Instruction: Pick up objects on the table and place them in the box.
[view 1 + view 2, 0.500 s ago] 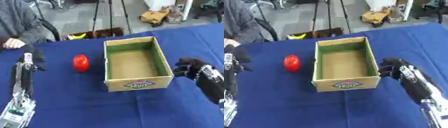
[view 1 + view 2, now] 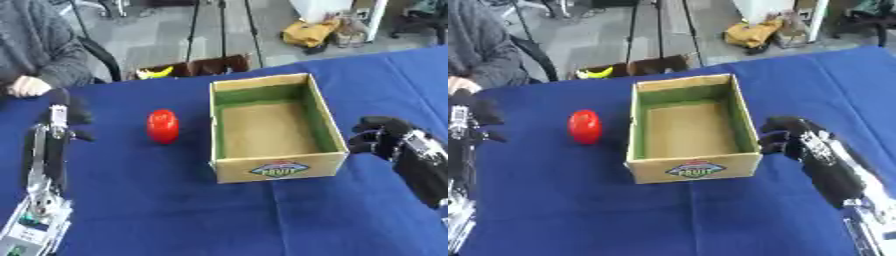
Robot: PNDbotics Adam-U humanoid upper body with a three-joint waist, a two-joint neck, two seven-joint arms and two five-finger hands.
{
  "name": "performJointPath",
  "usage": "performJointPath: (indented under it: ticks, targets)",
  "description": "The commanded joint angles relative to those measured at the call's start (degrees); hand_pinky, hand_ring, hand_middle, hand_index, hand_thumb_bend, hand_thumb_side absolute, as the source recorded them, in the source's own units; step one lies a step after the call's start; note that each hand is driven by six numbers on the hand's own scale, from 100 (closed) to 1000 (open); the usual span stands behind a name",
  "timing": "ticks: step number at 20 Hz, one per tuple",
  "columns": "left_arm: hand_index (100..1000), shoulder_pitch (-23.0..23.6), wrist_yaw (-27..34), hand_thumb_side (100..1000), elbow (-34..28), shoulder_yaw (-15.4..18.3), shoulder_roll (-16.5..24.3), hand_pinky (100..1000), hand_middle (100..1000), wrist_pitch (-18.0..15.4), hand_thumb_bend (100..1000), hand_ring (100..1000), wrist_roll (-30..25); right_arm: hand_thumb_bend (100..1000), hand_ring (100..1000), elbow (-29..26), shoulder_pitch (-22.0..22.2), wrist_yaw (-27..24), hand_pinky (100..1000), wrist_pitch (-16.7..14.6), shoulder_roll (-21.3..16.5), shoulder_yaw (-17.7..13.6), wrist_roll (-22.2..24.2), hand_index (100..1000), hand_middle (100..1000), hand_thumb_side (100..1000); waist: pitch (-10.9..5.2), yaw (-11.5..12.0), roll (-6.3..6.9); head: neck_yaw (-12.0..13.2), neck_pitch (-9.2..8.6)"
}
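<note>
so on the far left, a person's hand [image 2: 26, 86] rests on the blue table [image 2: 175, 200] edge. just below it is the left hand [image 2: 66, 107], black, held up at the end of its long arm. i cannot tell if its fingers are apart or together. to its right the red thing [image 2: 163, 125] stands upright on the cloth, its long side going up and down, round top up. nothing stands between it and the left hand. next comes the box [image 2: 276, 169], open on top, with green inner walls and a brown floor. its long side runs away from the robot and its label faces the robot. the red thing is near the box's left wall but not touching. right of the box, the right hand [image 2: 789, 137] has curled fingers and holds nothing. the right eye view shows more of this arm, and it cuts off part of the left hand.
</note>
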Motion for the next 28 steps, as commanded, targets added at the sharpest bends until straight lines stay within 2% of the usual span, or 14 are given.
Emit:
performJointPath:
  ticks: [1, 3, 5, 10, 14, 18, 22, 28]
  targets:
    - [696, -1.40, -0.74, 887, -0.69, 0.32, 1.45, 449, 535, 0.40, 369, 621, -0.66, 115, 707, -1.42, -0.47, -0.24, 695, -0.11, -0.59, -0.46, -0.16, 808, 705, 740, -0.81, 0.07, -0.31, -0.03, 0.01]
    - [700, -2.65, -2.25, 864, 0.03, 0.09, 1.71, 452, 543, 1.74, 392, 631, -2.00, 115, 707, -1.42, -0.46, -0.28, 695, -0.10, -0.61, -0.40, -0.12, 808, 704, 739, -0.89, 0.06, -0.32, -0.05, 0.00]
    - [707, -5.02, -5.57, 787, 1.49, -0.16, 2.44, 462, 565, 4.53, 460, 657, -4.39, 115, 707, -1.42, -0.48, -0.35, 695, -0.10, -0.63, -0.30, -0.04, 808, 705, 740, -1.00, 0.03, -0.35, -0.09, -0.08]
    - [735, -13.32, -18.51, 729, 8.37, -0.70, 3.84, 487, 602, 12.88, 528, 683, -12.94, 113, 707, -1.44, -0.39, -0.37, 695, -0.12, -0.65, -0.10, 0.16, 808, 705, 741, -1.13, -0.52, -0.44, -0.02, -0.34]
    - [775, -20.47, -30.10, 671, 17.29, -1.45, 3.81, 511, 642, 16.83, 583, 702, -21.34, 112, 707, -1.45, -0.45, -0.30, 695, -0.12, -0.68, 0.12, 0.40, 809, 705, 743, -1.06, -1.40, -0.32, 0.14, -0.60]
    - [793, -26.95, -42.27, 624, 27.16, -1.34, 1.66, 527, 661, 18.22, 640, 698, -28.12, 112, 707, -1.46, -0.38, -0.03, 695, -0.13, -0.84, 0.36, 0.64, 809, 705, 745, -1.00, -2.12, -0.10, 0.36, -0.47]
    - [798, -31.45, -52.36, 562, 35.26, -0.14, -1.07, 533, 674, 17.90, 639, 693, -31.38, 111, 707, -1.42, -0.71, -0.04, 695, -0.01, -0.86, 0.77, 1.08, 809, 705, 747, -0.97, -3.07, 0.15, 0.92, -0.72]
    - [797, -33.40, -58.43, 505, 41.88, 1.68, -3.72, 530, 676, 17.27, 670, 688, -31.90, 111, 707, -1.40, -0.79, 0.19, 695, -0.03, -0.98, 1.04, 1.44, 809, 704, 749, -0.80, -4.57, 0.43, 1.67, -1.10]
